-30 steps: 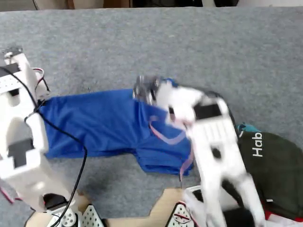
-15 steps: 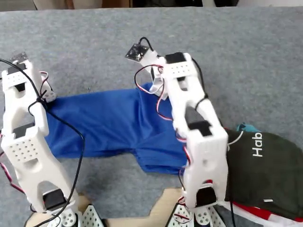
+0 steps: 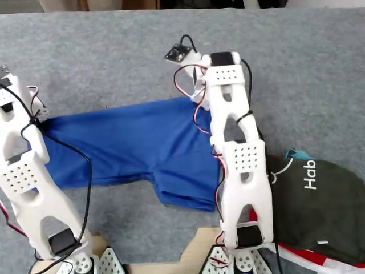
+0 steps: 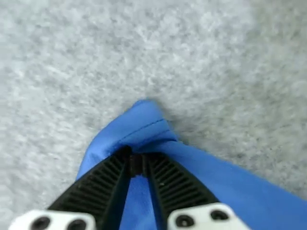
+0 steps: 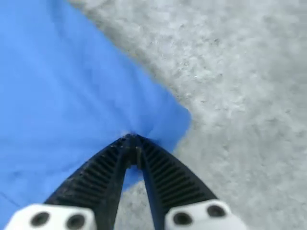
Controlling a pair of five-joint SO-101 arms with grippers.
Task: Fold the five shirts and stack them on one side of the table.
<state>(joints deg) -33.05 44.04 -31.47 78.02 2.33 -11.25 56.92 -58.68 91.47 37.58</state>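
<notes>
A blue shirt (image 3: 131, 142) lies spread across the grey table, a sleeve hanging toward the front. My left gripper (image 4: 136, 160) is shut on the blue shirt's corner (image 4: 141, 122), at the shirt's left end (image 3: 45, 123) in the high view. My right gripper (image 5: 133, 148) is shut on the blue shirt's edge (image 5: 163, 120), at the shirt's far right corner (image 3: 197, 100) in the high view. The cloth bunches into a pinch between each pair of black ribbed fingers (image 4: 108, 179).
A dark green shirt (image 3: 319, 200) with white print lies heaped at the front right, with red and white cloth (image 3: 296, 251) under it. The grey felt tabletop (image 3: 285, 63) stretches behind and to the right. The arm bases stand at the front edge (image 3: 165, 262).
The right arm moved toward the back and down, still shut on the shirt's far right corner. The left arm shifted left with the shirt's end, stretching the cloth wider.
</notes>
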